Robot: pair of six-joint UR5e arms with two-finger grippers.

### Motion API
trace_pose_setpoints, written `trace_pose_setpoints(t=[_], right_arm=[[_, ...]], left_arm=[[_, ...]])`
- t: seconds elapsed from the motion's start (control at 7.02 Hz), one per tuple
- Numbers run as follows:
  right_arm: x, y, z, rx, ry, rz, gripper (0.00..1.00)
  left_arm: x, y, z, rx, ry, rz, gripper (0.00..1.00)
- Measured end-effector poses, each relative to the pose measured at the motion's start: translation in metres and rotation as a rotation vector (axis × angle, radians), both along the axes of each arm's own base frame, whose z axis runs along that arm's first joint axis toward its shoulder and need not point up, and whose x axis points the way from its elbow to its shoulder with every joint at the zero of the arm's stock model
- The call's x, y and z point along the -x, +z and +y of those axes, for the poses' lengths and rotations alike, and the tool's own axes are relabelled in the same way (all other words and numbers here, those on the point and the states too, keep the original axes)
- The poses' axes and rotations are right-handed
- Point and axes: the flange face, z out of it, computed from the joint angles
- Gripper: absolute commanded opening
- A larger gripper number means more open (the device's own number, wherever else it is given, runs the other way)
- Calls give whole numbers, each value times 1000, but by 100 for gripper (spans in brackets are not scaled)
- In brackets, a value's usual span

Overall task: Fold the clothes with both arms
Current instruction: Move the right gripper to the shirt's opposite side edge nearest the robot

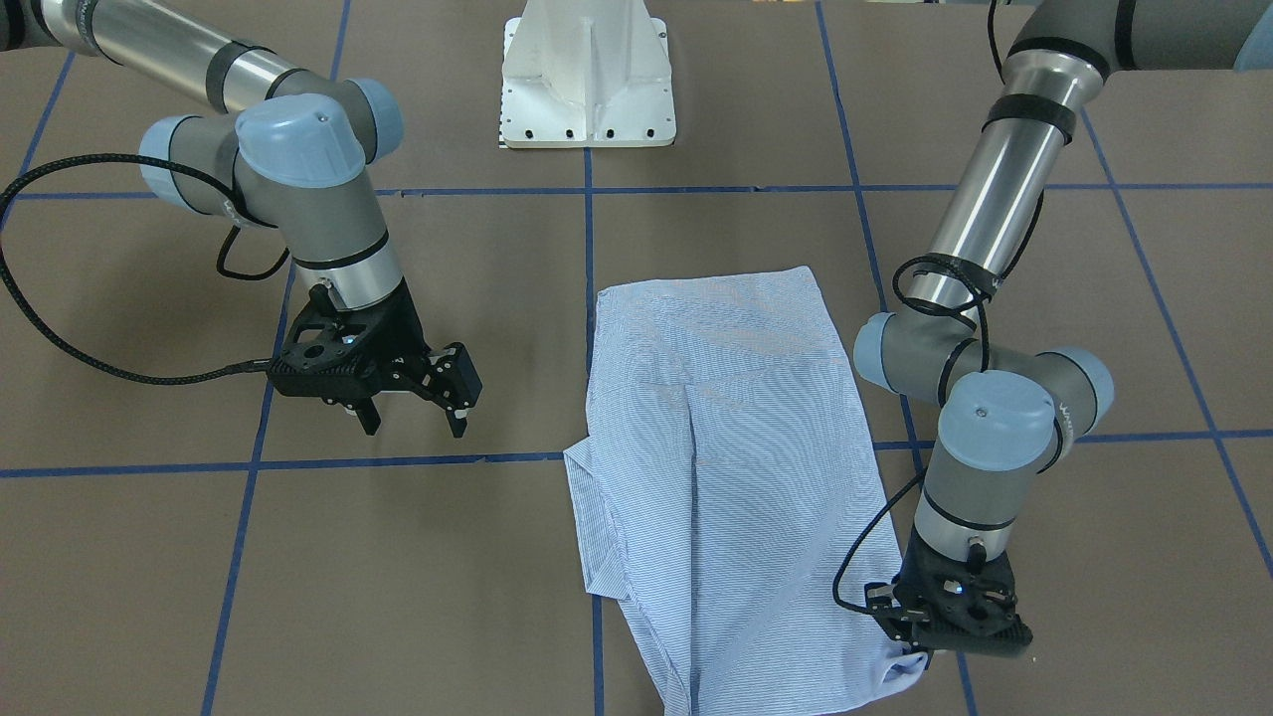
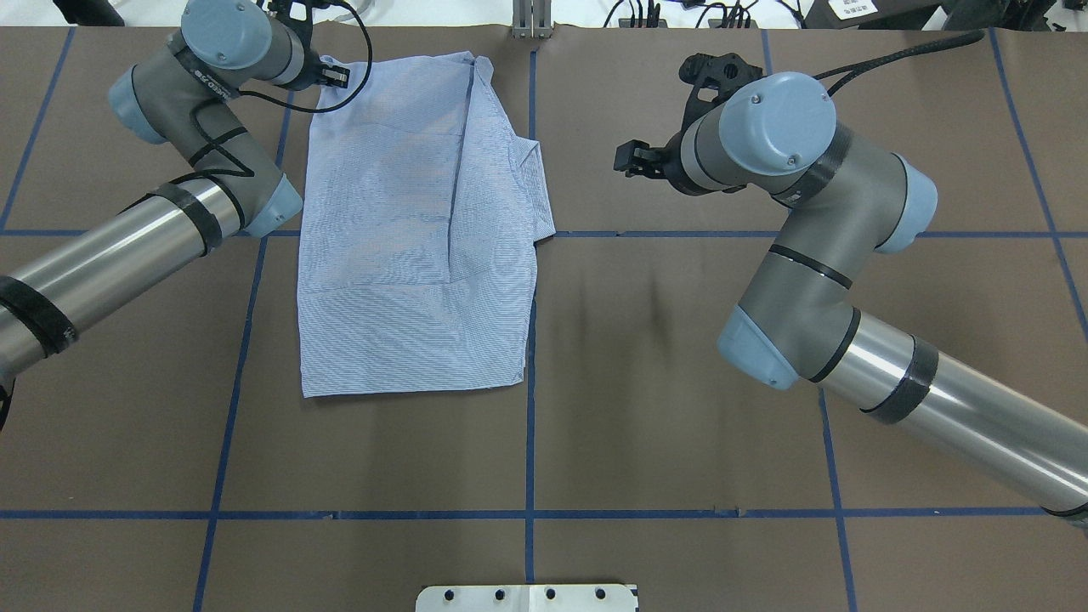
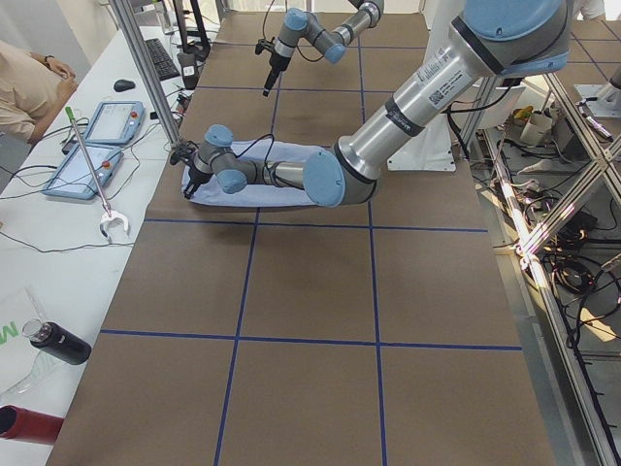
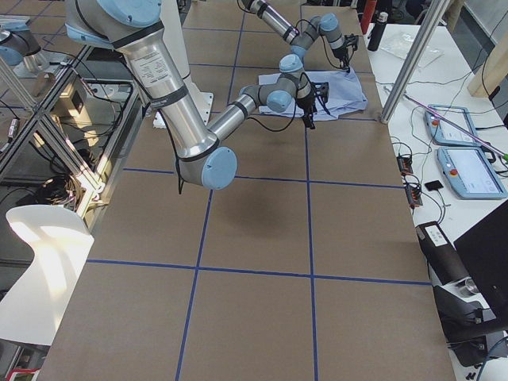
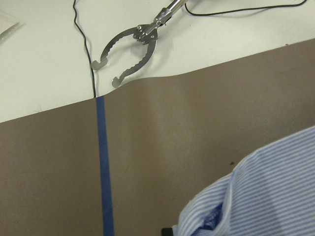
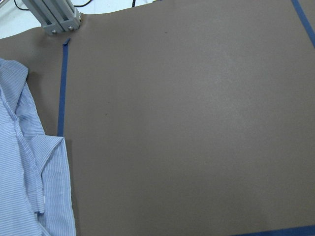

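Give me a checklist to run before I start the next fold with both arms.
1. Left gripper on the shirt's corner away from the robot, fabric bunched into its jaws: ok.
2. Right gripper holding the shirt: not ok; jaws open above bare table, apart from the shirt.
3. Shirt lying flat, sides folded in: ok.
4. Metal grabber tool off the brown mat, away from the shirt: ok.
5. How firmly the left jaws pinch: cannot tell.

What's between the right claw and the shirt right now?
Only bare brown table lies between the right claw and the shirt, as the overhead view shows.
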Motion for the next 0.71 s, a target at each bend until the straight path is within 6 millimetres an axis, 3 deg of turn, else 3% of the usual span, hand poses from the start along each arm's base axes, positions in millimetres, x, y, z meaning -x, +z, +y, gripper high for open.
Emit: trace_pose_setpoints(t=[0.28, 0.43, 0.71], right_arm=[[30, -22, 30, 64, 58, -68, 99], [57, -32, 59, 122, 106, -96, 98], [110, -60, 117, 272, 179, -131, 96]], left_arm=[[31, -3, 18, -19, 42, 69, 100], [50, 5, 35, -17, 75, 103, 100], [69, 12, 57, -25, 97, 131, 100]])
